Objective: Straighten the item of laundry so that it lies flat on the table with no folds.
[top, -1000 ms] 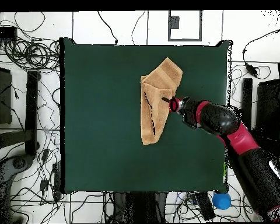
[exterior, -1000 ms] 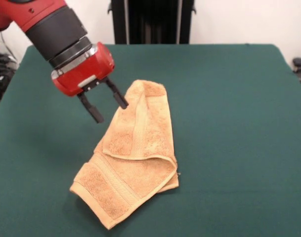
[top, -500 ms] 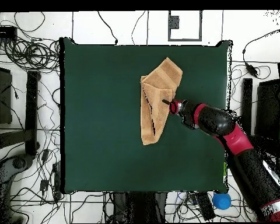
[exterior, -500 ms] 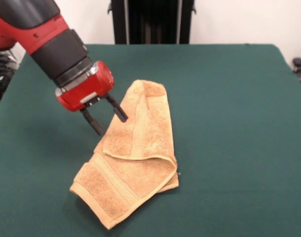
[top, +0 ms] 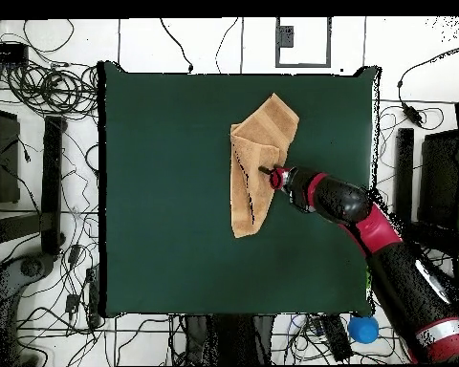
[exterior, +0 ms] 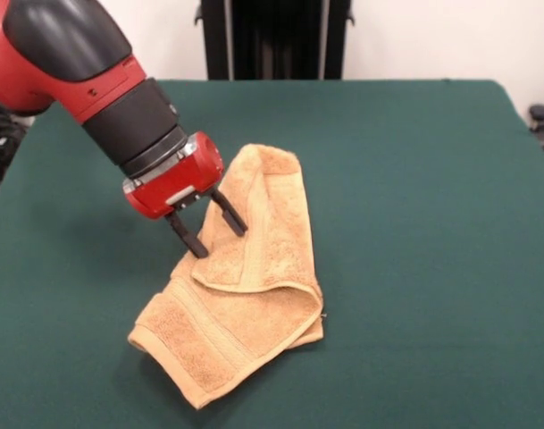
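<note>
The orange-tan towel lies crumpled and folded over itself near the middle of the dark green table; a folded flap runs up its far part and a striped corner points toward the near edge. It also shows in the overhead view. My gripper is open, its two black fingers straddling the left edge of the folded flap, tips down at the cloth. In the overhead view the gripper sits at the towel's right edge.
Cables, stands and equipment surround the table on the floor. A blue ball lies by the table's near right corner in the overhead view. A black stand rises behind the table's far edge.
My gripper has moved down and toward the towel, from hovering beside its left edge to straddling the edge of the folded flap. The towel has barely shifted.
</note>
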Tool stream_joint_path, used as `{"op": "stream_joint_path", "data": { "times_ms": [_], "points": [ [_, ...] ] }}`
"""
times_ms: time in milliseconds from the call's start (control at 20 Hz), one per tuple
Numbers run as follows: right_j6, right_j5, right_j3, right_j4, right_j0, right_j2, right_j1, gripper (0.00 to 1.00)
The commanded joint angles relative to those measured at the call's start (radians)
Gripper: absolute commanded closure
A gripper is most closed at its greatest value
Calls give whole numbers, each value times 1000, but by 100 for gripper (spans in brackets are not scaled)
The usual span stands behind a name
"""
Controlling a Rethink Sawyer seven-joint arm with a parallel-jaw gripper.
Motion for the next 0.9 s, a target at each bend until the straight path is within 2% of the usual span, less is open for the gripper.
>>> {"op": "stream_joint_path", "data": {
  "times_ms": [50, 600, 900],
  "points": [
    [19, -71, -39, -51, 56, 26, 34, 0],
    [25, -89, -48, -55, 62, 23, 39, 0],
    [2, -24, -85, -63, 83, -3, -19, 0]
  ]
}}
